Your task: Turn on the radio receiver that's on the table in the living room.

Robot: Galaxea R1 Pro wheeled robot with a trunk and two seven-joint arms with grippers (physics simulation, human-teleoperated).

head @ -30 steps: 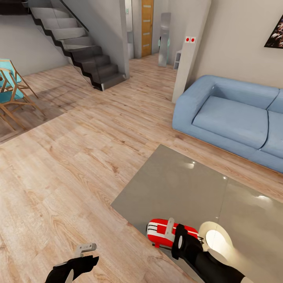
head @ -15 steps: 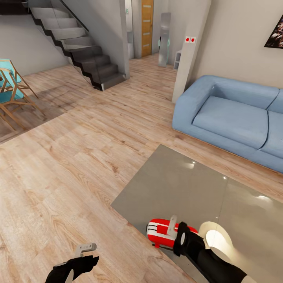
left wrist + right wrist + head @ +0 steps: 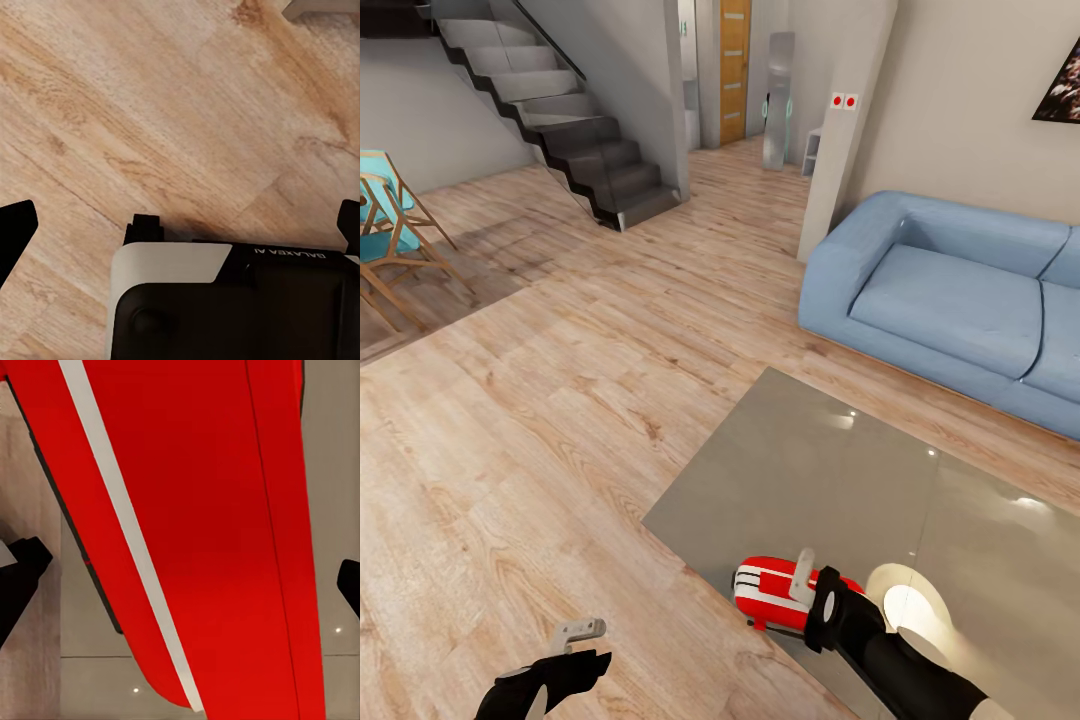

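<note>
1. The surface [image 3: 810, 470] is a low table with a glossy grey-beige top that mirrors small ceiling lights and carries a pale round glare patch near its close edge.
2. It stands on the light wood plank floor [image 3: 560, 400] of the living room, near a blue sofa [image 3: 960, 300] set against a beige wall; a dark staircase [image 3: 560, 120] and a wooden chair with turquoise fabric [image 3: 385, 220] are well apart from it.
3. The radio receiver [image 3: 770, 590] lies near the surface's close corner, red with white bands.
4. The right claw [image 3: 805, 580] sits directly over the radio, its fingertips apart at the edges of the right wrist view, the red casing [image 3: 202, 532] between them.
5. The left claw [image 3: 582, 632] hangs over bare floor, fingertips apart.
6. Since the earlier frames, the right claw has slid slightly rightward over the radio; the radio and left claw are unchanged.
</note>
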